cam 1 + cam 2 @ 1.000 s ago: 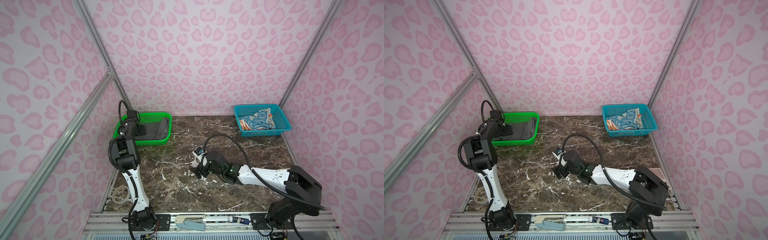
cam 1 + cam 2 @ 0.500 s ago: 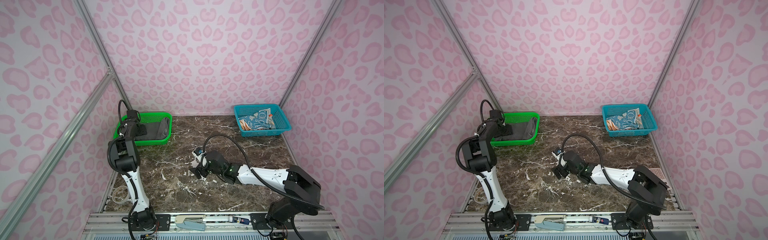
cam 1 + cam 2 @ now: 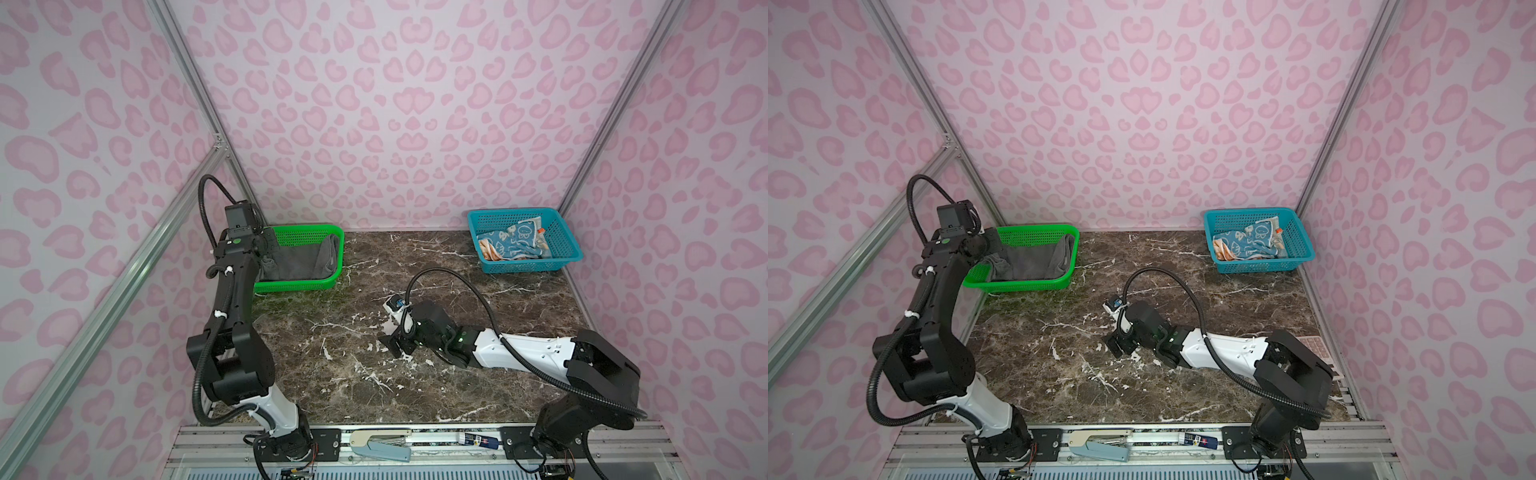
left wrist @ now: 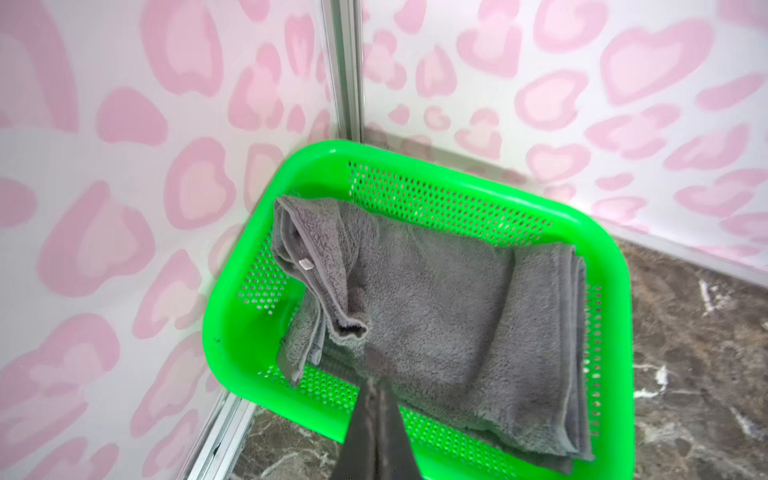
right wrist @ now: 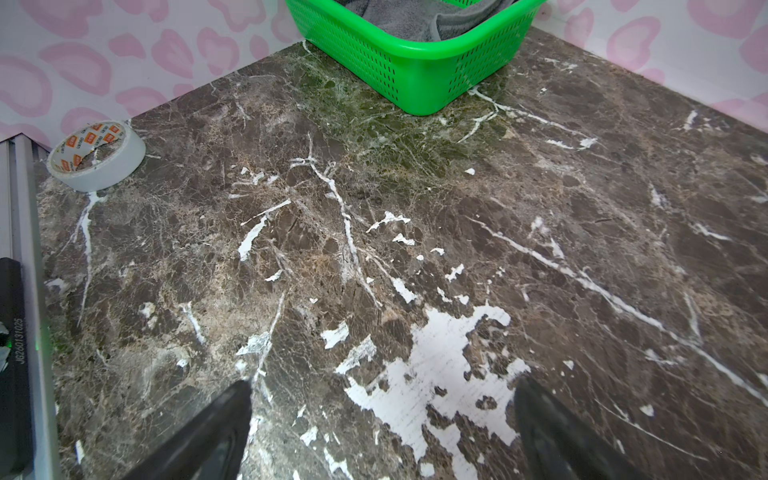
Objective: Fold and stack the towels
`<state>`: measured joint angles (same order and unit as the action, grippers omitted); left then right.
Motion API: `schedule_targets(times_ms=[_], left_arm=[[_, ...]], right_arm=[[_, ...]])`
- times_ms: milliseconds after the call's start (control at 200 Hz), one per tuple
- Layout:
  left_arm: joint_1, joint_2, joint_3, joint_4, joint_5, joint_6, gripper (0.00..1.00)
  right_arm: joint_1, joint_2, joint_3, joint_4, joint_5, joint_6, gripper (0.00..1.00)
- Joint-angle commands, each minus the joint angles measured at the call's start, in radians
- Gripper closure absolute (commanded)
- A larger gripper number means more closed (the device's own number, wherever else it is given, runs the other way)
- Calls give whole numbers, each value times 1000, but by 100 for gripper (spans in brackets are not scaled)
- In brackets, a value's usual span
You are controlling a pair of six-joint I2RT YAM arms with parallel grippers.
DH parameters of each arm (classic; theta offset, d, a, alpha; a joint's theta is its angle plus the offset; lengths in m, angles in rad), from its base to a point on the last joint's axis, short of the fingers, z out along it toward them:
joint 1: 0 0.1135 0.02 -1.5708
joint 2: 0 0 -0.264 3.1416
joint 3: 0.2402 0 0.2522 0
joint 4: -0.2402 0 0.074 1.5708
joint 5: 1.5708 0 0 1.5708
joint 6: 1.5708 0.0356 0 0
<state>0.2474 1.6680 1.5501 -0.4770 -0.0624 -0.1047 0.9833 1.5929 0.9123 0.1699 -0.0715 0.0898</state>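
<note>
Grey towel [image 4: 436,299] lies folded in the green basket [image 4: 415,168], back-left corner of the counter [image 3: 457,395], close to both walls. One corner is flopped over, one end rides up the basket wall. Left fingers [image 4: 376,411] closed in the air, well above the towel; can't tell if cloth is caught. Blue towel [image 3: 515,241] and orange towel [image 3: 488,249] crumpled in teal basket [image 3: 532,266], back-right corner. Right fingers [image 3: 390,344] wide open, empty, low over mid-counter. Tape roll [image 5: 97,156] at left edge. Open room between the baskets and along the front.

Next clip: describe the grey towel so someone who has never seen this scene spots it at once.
Look to the green basket at the far left corner of the table. The grey towel lies roughly folded inside it. Unlike the blue towel and orange towel in the teal basket at far right, it is plain, with no pattern.
</note>
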Motion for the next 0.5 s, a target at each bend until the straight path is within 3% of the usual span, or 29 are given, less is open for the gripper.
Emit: schedule_targets(times_ms=[0,245,495], left_arm=[[-2,-25,-106,47,57,-49,96],[-7,-115,-289,158,131,-93,96],[-8,29,-144,144,248,-89,96]], right_arm=[[-2,7,4,23,-5,-5,1],[-7,10,5,26,-22,-10,1],[-6,11,6,28,-20,-6,1]])
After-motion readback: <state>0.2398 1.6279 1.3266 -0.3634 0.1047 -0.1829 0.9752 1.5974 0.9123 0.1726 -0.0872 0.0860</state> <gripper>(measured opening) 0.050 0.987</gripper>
